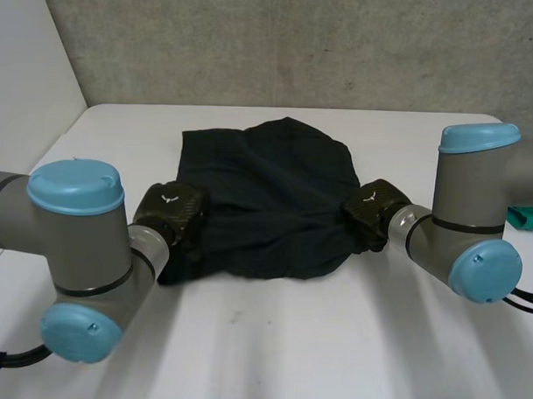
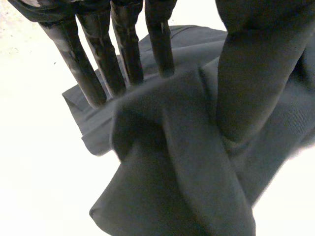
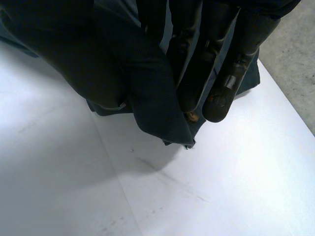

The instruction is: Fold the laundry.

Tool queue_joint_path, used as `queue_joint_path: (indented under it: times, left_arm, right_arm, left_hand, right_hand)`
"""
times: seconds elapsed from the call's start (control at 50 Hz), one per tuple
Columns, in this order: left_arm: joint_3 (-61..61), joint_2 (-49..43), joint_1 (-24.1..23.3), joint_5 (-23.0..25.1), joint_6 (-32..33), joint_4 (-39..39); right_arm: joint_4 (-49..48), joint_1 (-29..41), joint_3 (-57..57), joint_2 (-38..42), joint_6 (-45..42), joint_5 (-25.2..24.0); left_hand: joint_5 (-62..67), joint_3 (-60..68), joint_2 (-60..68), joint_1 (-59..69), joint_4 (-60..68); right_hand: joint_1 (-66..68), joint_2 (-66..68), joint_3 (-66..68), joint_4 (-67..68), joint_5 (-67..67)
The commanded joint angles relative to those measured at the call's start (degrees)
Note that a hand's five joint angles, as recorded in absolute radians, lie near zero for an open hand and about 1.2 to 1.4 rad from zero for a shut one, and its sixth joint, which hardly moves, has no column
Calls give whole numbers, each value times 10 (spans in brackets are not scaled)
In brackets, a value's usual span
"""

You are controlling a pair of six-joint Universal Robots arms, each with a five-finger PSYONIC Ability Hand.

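A dark navy cloth (image 1: 266,199) lies rumpled on the white table (image 1: 288,340). My left hand (image 1: 170,212) is at the cloth's near left edge. In the left wrist view its fingers (image 2: 125,49) are straight and spread, tips resting on the cloth (image 2: 172,172). The thumb stands apart from them, and a loose ridge of fabric rises between. My right hand (image 1: 373,210) is at the cloth's right edge. In the right wrist view its fingers (image 3: 231,64) and thumb pinch a fold of the cloth (image 3: 152,93), holding it just above the table.
A teal object (image 1: 529,217) lies at the table's right edge behind my right arm. A grey wall runs along the table's far side. Bare white table stretches in front of the cloth.
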Motion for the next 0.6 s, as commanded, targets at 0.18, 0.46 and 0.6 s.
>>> queue_joint_path:
  times: [0.18,0.46,0.6]
  left_arm:
    - [-118,163,-14,9,31,26]
    - [-205,195,-61,10,102,23]
    - [-187,126,-43,8,109,28]
  right_arm:
    - [-49,-5,98,-108,162,-2]
    - [-64,-56,263,-264,160,-64]
    - [-59,-66,319,-270,161,-78]
  left_hand:
    - [-155,-155,-151,-140,-155]
    - [98,98,101,113,97]
    - [42,43,46,57,42]
  right_hand:
    - [-471,-575,-584,-582,-564]
    - [-309,-412,-422,-420,-402]
    - [-236,-340,-349,-348,-330]
